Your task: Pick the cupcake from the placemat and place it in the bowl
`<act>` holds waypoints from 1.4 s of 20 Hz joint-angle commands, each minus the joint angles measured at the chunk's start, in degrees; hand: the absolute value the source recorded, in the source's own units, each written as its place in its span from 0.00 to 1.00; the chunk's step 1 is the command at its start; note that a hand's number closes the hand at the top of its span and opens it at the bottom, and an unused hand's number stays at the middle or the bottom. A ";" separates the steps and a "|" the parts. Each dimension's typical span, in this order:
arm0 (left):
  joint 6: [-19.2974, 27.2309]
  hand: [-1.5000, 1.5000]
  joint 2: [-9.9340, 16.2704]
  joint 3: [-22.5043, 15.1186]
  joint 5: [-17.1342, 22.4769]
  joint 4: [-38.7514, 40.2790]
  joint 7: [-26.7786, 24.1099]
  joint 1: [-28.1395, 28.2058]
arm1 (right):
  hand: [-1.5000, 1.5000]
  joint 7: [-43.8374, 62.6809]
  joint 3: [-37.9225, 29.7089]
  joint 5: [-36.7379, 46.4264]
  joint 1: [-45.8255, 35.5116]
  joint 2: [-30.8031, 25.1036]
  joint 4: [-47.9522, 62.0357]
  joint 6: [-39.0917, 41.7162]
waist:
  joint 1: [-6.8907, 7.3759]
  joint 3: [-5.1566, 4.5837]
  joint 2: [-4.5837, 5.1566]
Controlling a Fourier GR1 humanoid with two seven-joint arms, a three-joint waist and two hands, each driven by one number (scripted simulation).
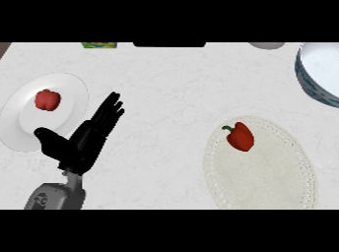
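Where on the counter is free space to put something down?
Bare counter lies between the white plate and the placemat, above the left hand. The placemat's lower part, below its red pepper, is free. The top right corner, by the bowl, is crowded.

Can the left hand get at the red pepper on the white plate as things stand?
Probably yes. The left hand is open, fingers straight, at the white plate's right edge, and the red pepper lies uncovered on the plate just up and left of it, with nothing between them.
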 commanded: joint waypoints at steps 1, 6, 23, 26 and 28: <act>1.98 0.50 -1.28 -2.42 -1.75 -4.98 3.04 0.91 | 1.00 -8.22 -2.42 2.75 -3.99 2.37 13.72 -4.99 | 1.02 0.05 0.12; -2.23 0.50 0.24 0.75 -0.13 0.65 -1.11 -0.89 | 1.00 -19.12 -2.20 7.95 -9.49 3.80 31.41 -10.14 | 1.47 0.03 0.51; -2.90 0.50 -1.18 -0.05 -0.67 1.14 -1.01 -2.28 | 0.00 -30.96 -8.95 10.69 -19.76 6.69 70.48 -18.21 | 4.11 0.30 1.83; -1.78 0.50 -2.18 -1.81 -1.90 -0.06 0.08 -1.25 | 0.00 -35.83 -13.15 6.69 -20.45 6.07 71.98 -18.38 | 3.75 0.34 1.54; -2.57 0.50 -1.22 -0.80 -1.09 0.14 -0.59 0.68 | 0.00 -40.06 -18.15 1.33 -19.26 7.21 70.05 -21.22 | 2.72 0.36 1.07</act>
